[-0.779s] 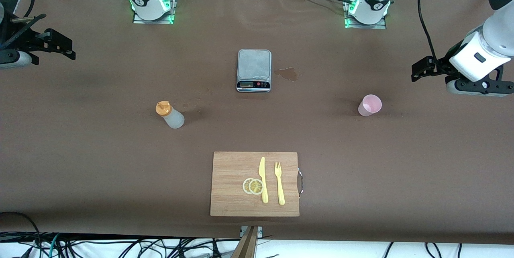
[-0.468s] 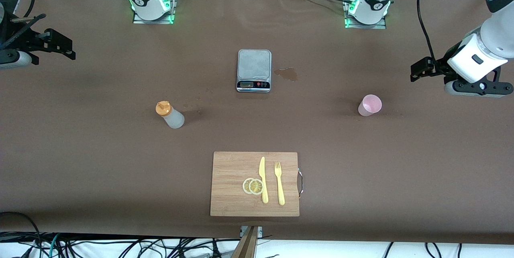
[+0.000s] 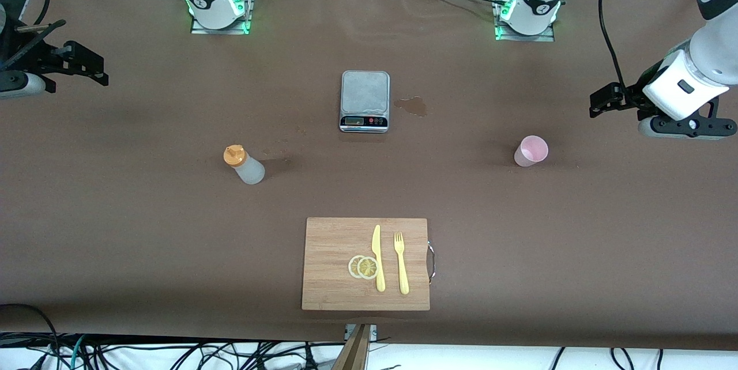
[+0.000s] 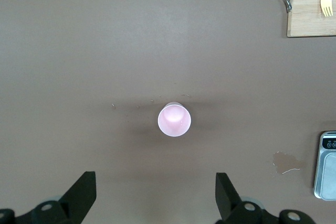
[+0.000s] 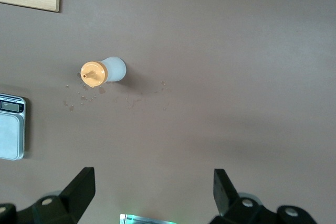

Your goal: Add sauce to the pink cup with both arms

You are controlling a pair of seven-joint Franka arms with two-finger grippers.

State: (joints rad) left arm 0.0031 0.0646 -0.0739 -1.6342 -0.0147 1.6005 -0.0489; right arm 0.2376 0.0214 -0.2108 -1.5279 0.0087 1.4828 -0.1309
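The sauce bottle (image 3: 244, 165), translucent whitish with an orange cap, stands on the table toward the right arm's end; it also shows in the right wrist view (image 5: 103, 72). The pale pink cup (image 3: 531, 151) stands upright and empty toward the left arm's end; it also shows in the left wrist view (image 4: 174, 119). My left gripper (image 3: 598, 102) hangs open and empty over the table's left-arm end, apart from the cup; its jaws stand wide in its wrist view (image 4: 155, 195). My right gripper (image 3: 92, 69) hangs open and empty over the right-arm end (image 5: 152, 190).
A grey kitchen scale (image 3: 364, 101) sits mid-table with a dark stain (image 3: 412, 106) beside it. A wooden cutting board (image 3: 331, 243) nearer the front camera carries a yellow knife (image 3: 377, 257), a yellow fork (image 3: 400, 263) and lemon slices (image 3: 363, 267).
My left gripper is still over the table's left-arm end. The right arm, the bottle and the cup have not moved.
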